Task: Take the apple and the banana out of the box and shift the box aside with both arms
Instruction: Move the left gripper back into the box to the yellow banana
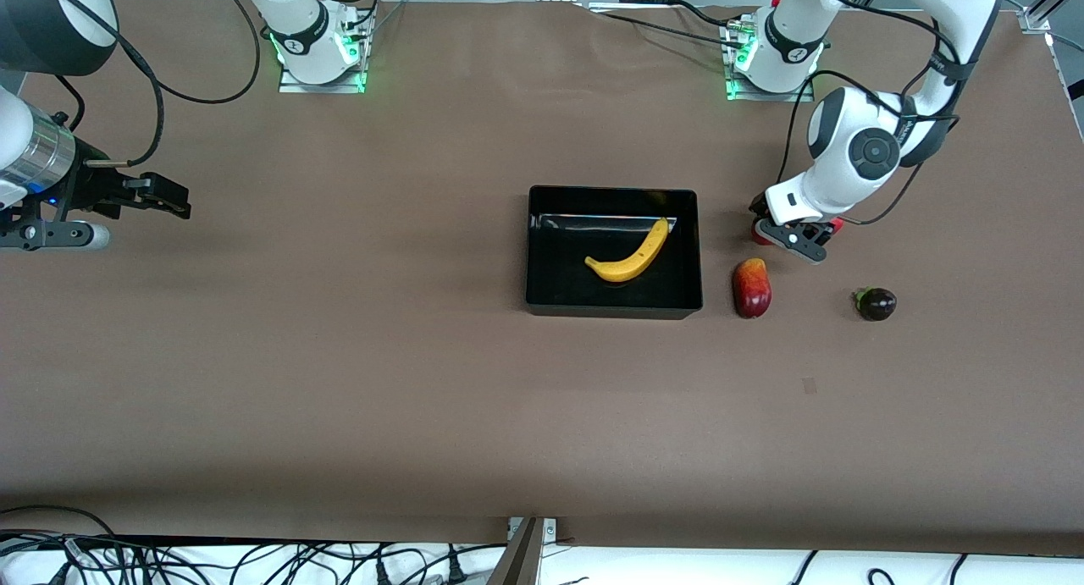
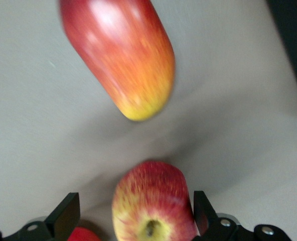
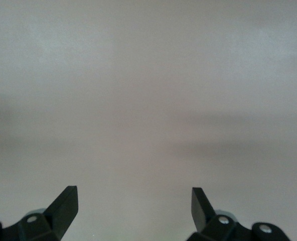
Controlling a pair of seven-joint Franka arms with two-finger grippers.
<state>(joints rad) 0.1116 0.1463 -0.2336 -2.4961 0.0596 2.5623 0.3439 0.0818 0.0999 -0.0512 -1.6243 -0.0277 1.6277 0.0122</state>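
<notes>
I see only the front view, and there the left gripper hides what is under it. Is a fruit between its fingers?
Observer: Yes. The left wrist view shows a red-and-yellow apple between the open fingers of the left gripper.
Operator: Do the fingers touch it?
Observer: One finger stands clearly apart from it. The other is very close, and I cannot tell if it touches.
Operator: And the right gripper?
Observer: The right gripper waits open, with nothing between its fingers and only bare table below.
</notes>
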